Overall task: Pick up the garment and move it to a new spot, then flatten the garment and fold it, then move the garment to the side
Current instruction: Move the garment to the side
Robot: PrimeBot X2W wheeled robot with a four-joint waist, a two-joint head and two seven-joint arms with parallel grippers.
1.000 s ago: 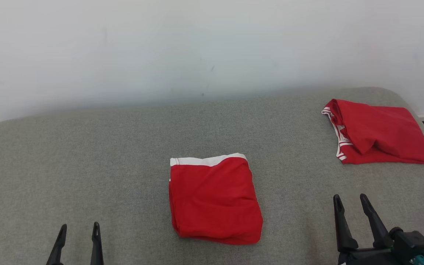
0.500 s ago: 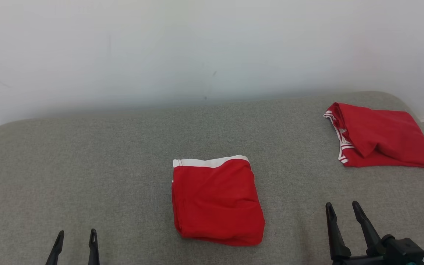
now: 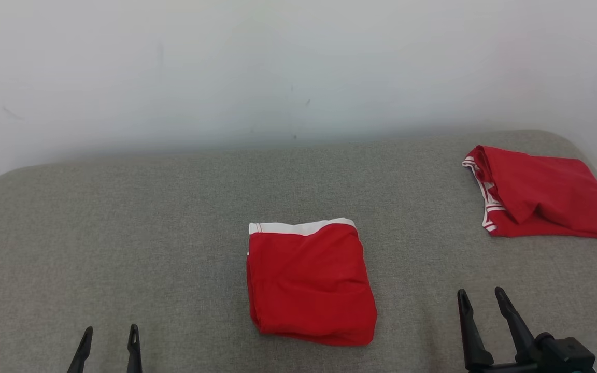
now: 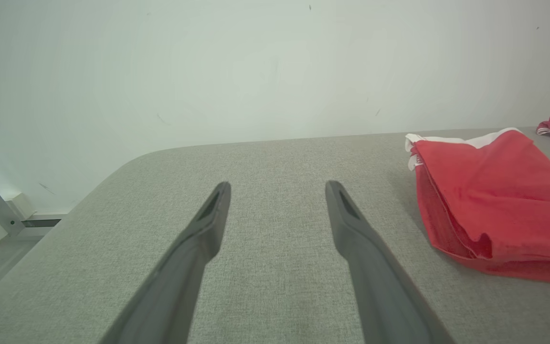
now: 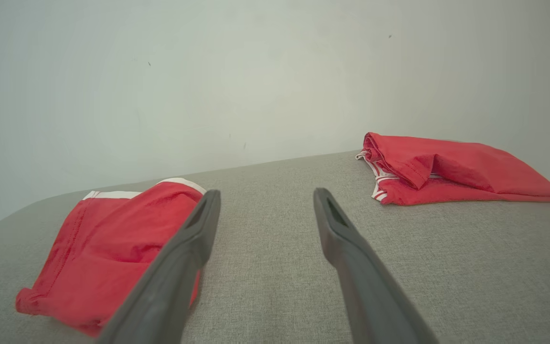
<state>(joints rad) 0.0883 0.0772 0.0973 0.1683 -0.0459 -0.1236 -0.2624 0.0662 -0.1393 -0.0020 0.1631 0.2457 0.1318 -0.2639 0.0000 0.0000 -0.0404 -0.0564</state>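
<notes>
As the grey cushion (image 3: 122, 233) spans the lower frame in the head view, the folded red garment (image 3: 310, 285) lies flat at centre, white waistband along its top edge.
Second red garment (image 3: 542, 194), loosely folded, sits upper right near the cushion edge, well apart from the first. Left gripper (image 3: 111, 330) at lower left and right gripper (image 3: 481, 292) at lower right: fingers spread, nothing held, clear of both garments.
</notes>
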